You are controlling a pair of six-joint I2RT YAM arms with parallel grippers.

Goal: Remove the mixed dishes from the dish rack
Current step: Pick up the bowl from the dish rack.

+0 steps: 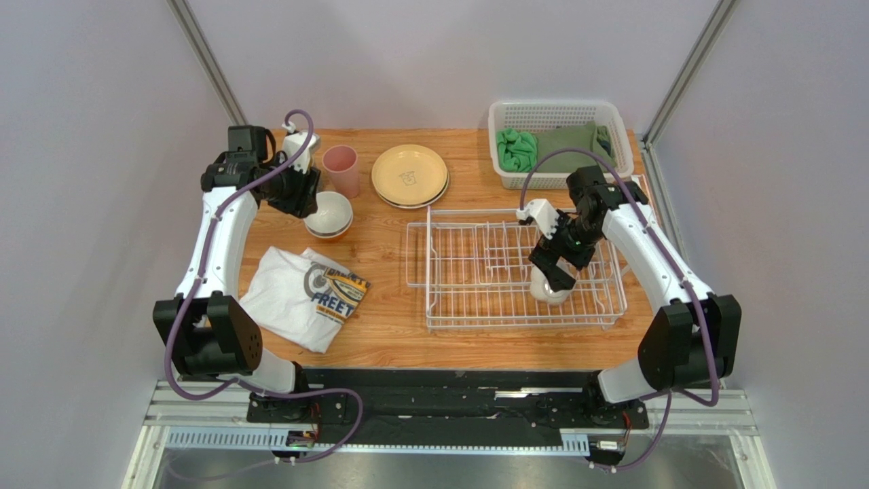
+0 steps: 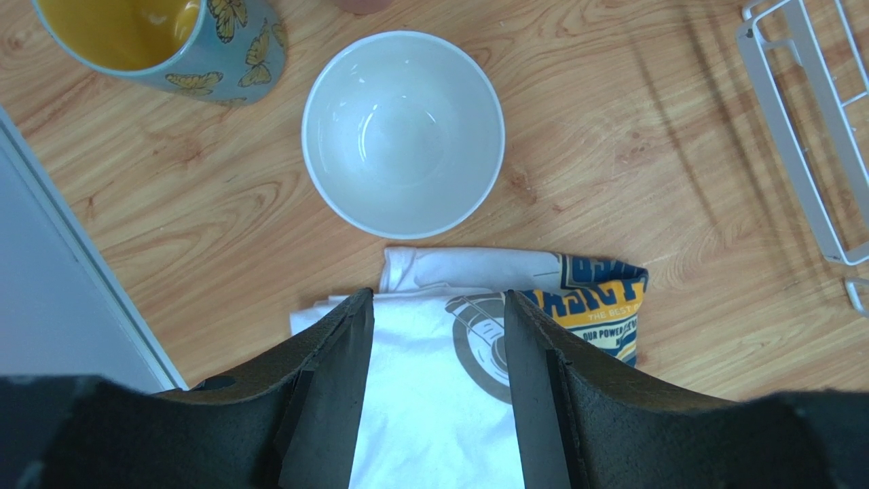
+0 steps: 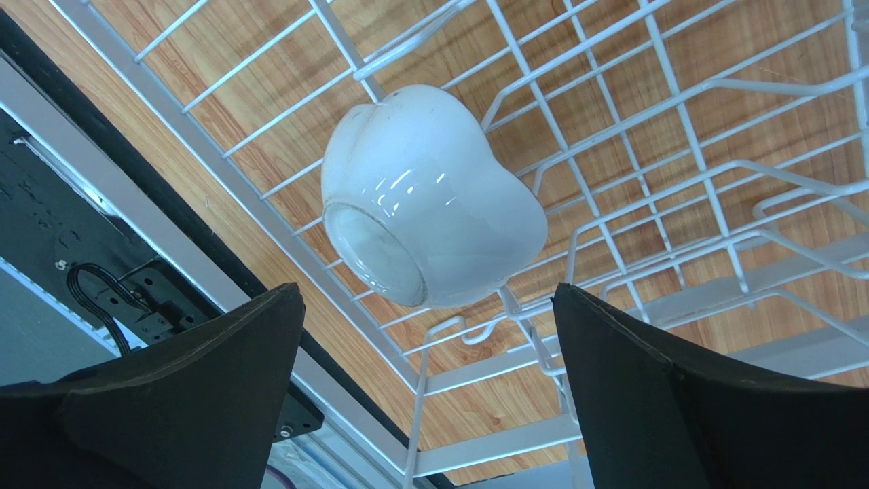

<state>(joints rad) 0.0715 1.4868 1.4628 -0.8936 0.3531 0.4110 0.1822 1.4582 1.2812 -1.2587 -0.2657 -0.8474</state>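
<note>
The white wire dish rack lies right of the table's middle. A small white bowl lies tipped on its side among the prongs near the rack's front right corner. My right gripper hangs just above it, open wide, with the bowl ahead of its fingertips and untouched. On the wood at the back left stand tan plates, a pink cup, a butterfly-printed mug and a white bowl. My left gripper hovers open and holding nothing beside that bowl, over the T-shirt.
A folded printed white T-shirt lies at the front left. A white perforated basket holding green cloths stands at the back right, behind the rack. The rack's corner shows at the right of the left wrist view.
</note>
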